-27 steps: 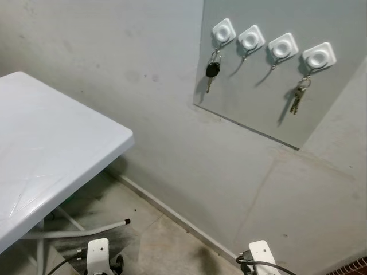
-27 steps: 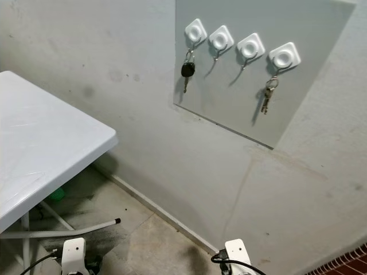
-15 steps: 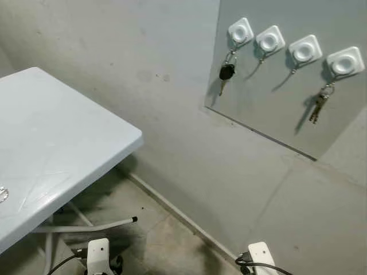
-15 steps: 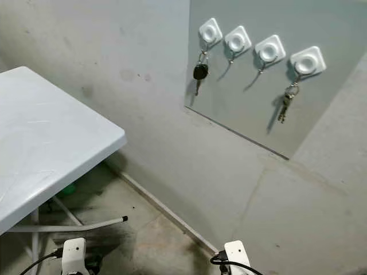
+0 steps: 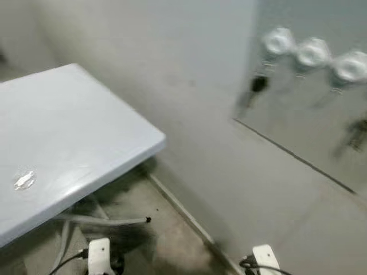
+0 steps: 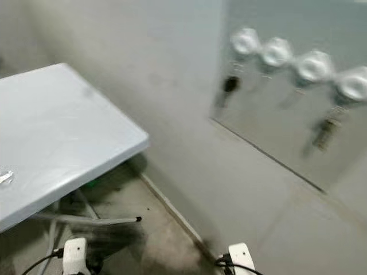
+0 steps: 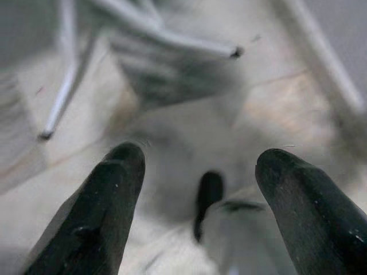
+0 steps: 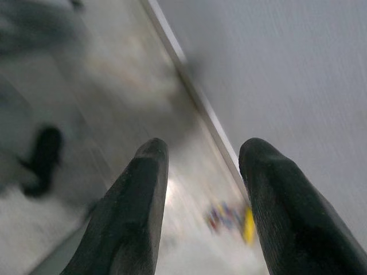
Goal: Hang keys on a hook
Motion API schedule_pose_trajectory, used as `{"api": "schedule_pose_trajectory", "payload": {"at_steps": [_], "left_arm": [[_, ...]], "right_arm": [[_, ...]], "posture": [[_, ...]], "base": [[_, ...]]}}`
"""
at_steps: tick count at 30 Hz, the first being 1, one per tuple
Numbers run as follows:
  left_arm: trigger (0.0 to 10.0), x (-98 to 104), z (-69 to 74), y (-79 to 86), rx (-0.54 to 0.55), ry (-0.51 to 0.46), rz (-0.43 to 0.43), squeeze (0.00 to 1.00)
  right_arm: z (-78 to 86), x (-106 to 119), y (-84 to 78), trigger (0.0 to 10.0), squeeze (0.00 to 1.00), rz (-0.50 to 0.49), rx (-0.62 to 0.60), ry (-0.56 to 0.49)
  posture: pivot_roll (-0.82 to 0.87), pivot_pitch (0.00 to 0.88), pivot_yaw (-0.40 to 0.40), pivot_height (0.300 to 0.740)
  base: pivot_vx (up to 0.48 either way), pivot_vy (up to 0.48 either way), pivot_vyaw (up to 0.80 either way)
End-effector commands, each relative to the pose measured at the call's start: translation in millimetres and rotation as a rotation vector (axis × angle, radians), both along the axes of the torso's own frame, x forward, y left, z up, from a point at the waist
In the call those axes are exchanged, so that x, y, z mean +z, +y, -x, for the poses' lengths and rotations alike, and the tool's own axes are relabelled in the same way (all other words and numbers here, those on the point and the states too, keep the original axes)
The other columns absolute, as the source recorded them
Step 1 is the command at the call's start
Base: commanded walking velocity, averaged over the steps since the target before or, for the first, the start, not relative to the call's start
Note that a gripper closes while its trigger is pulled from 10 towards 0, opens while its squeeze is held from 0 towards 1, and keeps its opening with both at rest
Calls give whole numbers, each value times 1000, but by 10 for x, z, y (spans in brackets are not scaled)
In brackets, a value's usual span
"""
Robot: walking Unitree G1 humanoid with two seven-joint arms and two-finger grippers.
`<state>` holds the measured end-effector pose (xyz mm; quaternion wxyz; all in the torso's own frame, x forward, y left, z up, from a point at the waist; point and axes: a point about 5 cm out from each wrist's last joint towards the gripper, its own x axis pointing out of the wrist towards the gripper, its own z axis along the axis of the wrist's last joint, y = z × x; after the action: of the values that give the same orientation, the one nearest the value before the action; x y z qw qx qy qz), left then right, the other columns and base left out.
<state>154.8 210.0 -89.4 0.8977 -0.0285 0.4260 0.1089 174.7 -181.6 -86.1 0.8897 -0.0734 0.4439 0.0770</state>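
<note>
Left wrist view: we see our left gripper (image 7: 198, 172) spread wide and empty above the floor (image 7: 275, 109). Our right gripper (image 8: 200, 166) is likewise parted, holding nothing, hanging low by the wall. On the white table (image 5: 74, 132) lies a small shiny bunch, seemingly keys (image 5: 24, 180). Farther off, blurred white hooks (image 6: 276, 52) sit on the grey panel (image 6: 275, 132).

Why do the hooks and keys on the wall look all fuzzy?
Both eye views are smeared by motion blur: the hooks are soft white blobs and the black key a dark smudge. The table is a little sharper. In the wrist views the floor is blurred too.
</note>
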Motion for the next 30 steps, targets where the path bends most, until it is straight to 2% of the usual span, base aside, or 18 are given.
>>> {"api": "schedule_pose_trajectory", "payload": {"at_steps": [1,22,24,26,30], "left_arm": [[10000,10,-44,-55,-8,-15,13,0],[10000,8,-36,-43,-9,-12,14,0],[10000,5,-29,-42,-9,-10,15,0],[10000,3,-24,-41,-10,-8,14,0],[10000,-1,-17,-44,-11,-4,13,0]], "right_arm": [[70,-23,-91,10000,0,19,-14,27],[71,-24,-83,10000,0,13,-15,26],[62,-18,-76,10000,0,-14,-35,18],[69,-23,-81,10000,0,-43,-77,27],[73,-23,-68,10000,0,-64,-67,25]], "posture": [[-75,0,-23,740],[-74,0,-24,740],[-73,0,-25,740],[-73,0,-25,740],[-73,0,-27,740]], "base": [[0,0,800],[0,0,800],[0,0,800],[0,0,0],[0,0,0]]}}
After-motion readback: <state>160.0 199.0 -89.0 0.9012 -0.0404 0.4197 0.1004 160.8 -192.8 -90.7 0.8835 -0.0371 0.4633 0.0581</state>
